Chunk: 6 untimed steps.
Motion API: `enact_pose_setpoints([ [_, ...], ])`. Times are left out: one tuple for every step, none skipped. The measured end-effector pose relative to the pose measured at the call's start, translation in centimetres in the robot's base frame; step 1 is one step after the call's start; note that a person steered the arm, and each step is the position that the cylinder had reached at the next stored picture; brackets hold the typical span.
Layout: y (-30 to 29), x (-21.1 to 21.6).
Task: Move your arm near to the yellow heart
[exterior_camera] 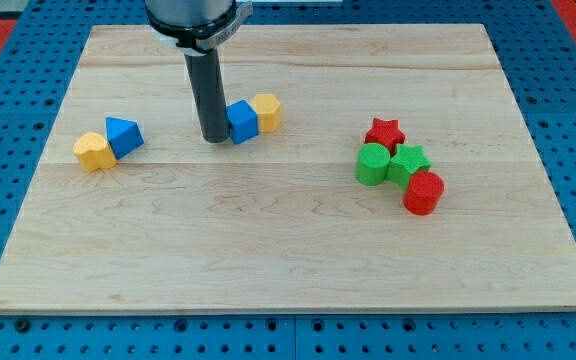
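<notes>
Tip is moving beside blue cube; no fingers fitted. Yellow heart is best approached leftward, below blue triangle, stopping short.

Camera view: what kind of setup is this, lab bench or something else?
Most likely a robotics lab tabletop rig. A wooden board lies on a blue perforated base, small coloured blocks such as the blue cube and red star sit on it, and my tip is moving beside that cube.
</notes>
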<state>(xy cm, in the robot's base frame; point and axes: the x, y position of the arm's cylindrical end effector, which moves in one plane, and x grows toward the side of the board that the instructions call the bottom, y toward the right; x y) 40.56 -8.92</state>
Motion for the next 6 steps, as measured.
enact_pose_setpoints([
  [-0.1, 3.3],
  [-4.7, 7.2],
  [-11.9, 8.8],
  [-17.8, 6.6],
  [-19.4, 2.8],
  [-16.7, 1.5],
])
